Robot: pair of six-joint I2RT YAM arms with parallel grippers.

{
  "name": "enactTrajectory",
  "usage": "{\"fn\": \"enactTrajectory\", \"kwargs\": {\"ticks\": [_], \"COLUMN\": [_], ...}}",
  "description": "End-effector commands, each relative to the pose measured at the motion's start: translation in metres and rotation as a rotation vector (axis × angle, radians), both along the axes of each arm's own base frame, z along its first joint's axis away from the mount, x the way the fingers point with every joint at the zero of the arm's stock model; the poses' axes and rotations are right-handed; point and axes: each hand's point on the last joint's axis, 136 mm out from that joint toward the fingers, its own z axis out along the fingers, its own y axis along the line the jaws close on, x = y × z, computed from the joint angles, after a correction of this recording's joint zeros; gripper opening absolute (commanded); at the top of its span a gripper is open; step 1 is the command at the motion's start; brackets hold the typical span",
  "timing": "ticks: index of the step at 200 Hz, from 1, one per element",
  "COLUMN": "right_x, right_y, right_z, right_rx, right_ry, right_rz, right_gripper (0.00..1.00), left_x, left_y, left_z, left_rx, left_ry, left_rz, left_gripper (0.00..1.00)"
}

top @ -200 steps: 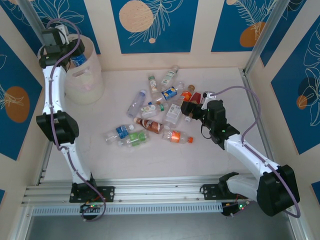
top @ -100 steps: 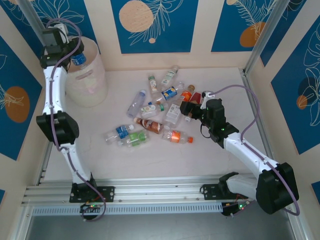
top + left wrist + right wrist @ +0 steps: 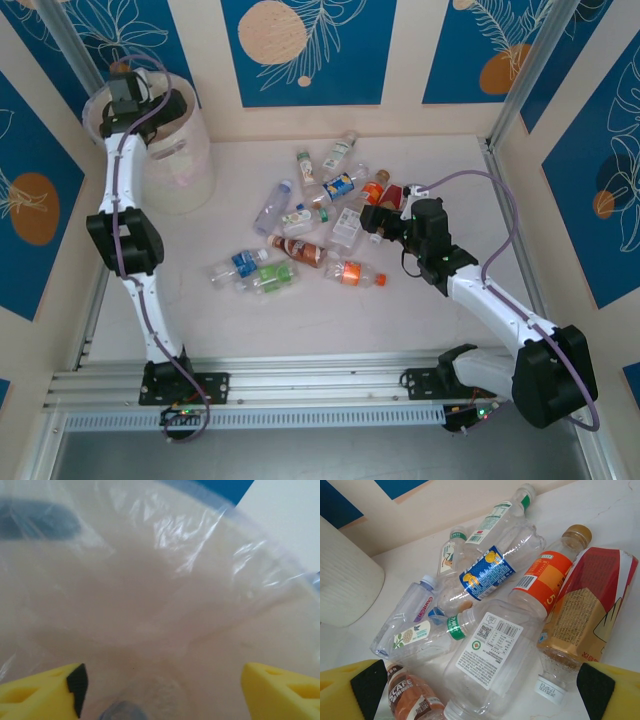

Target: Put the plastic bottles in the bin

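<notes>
Whitish bin (image 3: 185,170) at far-left corner | left pincer (image 3: 160,685) spread over it, nothing pinched: lift straight up, clear of rim | right pincer (image 3: 482,690) spread above plastic bottles (image 3: 340,186) at centre: pinch one body crosswise

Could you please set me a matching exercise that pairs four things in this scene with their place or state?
Things:
1. left hand
2. right hand
3. bin
4. plastic bottles

Places or states:
A. lying scattered around the middle of the table
B. open, at the right side of the heap
C. standing in the far left corner
D. open, over the mouth of the tall container

Pairs: 1-D, 2-B, 3-C, 4-A
</notes>
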Motion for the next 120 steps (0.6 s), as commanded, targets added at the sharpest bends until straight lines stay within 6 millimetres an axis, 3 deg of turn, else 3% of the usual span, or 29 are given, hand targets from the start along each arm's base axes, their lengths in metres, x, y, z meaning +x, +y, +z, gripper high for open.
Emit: {"fn": "enactTrajectory", "kwargs": {"ticks": [1,43,78,120], "right_x": [0.004,0.003,0.0,-0.02], "right_y": [0.004,0.005,0.007,0.01], "right_z": [0.016,0.014,0.011,-0.027], "right_rx": [0.029,0.029,0.03,-0.077], "right_ry": [-0.022,-0.019,-0.018,0.098], "right_rz": [0.001,0.003,0.026,0.126], "right_gripper": [0.99,0.99,0.99,0.99], "left_x": [-0.002,-0.015,-0.04,-0.078], "left_y": [-0.015,-0.021,-0.029,-0.054], "left_z": [0.034,0.06,0.098,0.141], "left_rx": [-0.062,-0.062,-0.036,-0.003], "left_ry": [-0.069,-0.098,-0.137,-0.207], "left_rz": [-0.046,-0.067,-0.103,-0.136], "left_gripper": [0.87,0.92,1.0,1.0]}}
